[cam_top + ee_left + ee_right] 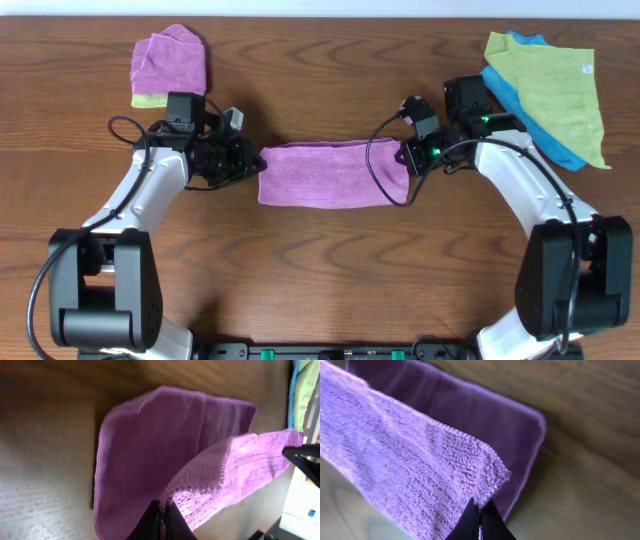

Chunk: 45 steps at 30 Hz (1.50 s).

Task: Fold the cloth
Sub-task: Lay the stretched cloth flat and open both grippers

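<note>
Cloth: cloth (332, 174), a long folded strip, lies mid-table between my grippers.
Left: left gripper (250, 160) is pinched tight on the cloth's left end.
Right: right gripper (405, 158) is clamped on the top layer's right corner.
Around: purple wad (168, 62) on yellow-green scrap (150, 100), far-left corner; yellow-green cloth (555, 85) over blue cloth (525, 100), far-right corner; all well apart from the strip.
Count: two purple, two yellow-green, one blue.
Surface: dark wood-grain table (320, 260).

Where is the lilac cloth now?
In the overhead view the cloth lies folded at the centre, between the left gripper and the right gripper, each pinching one end.
</note>
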{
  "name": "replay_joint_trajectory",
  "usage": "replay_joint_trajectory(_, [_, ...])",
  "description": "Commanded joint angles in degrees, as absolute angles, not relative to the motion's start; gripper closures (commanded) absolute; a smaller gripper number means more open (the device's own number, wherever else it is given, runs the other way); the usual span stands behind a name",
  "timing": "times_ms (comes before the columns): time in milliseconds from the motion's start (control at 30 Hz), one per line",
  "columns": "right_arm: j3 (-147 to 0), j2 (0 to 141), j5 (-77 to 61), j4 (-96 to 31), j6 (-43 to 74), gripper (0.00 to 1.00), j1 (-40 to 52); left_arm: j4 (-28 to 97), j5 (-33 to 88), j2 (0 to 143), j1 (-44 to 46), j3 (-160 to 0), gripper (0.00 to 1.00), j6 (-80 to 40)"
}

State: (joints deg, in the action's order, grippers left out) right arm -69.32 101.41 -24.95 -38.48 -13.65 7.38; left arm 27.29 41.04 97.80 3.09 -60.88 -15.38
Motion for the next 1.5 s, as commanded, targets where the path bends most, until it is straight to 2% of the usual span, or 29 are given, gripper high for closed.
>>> replay_joint_trajectory(0, [-69.3,100.7,-23.6,-37.3,-12.2,0.99,8.3,25.8,37.9,97.8,3.9,-61.2,0.94,-17.7])
replay_joint_trajectory(900, [-69.3,106.1,-20.9,-27.4,-11.6,0.98,8.3,14.4,29.4,105.5,7.2,-61.2,0.94,-22.1])
replay_joint_trajectory(1467, [-69.3,110.5,-18.9,-22.9,-10.0,0.98,10.2,11.9,23.6,106.2,7.2,-61.2,0.94,-22.0])
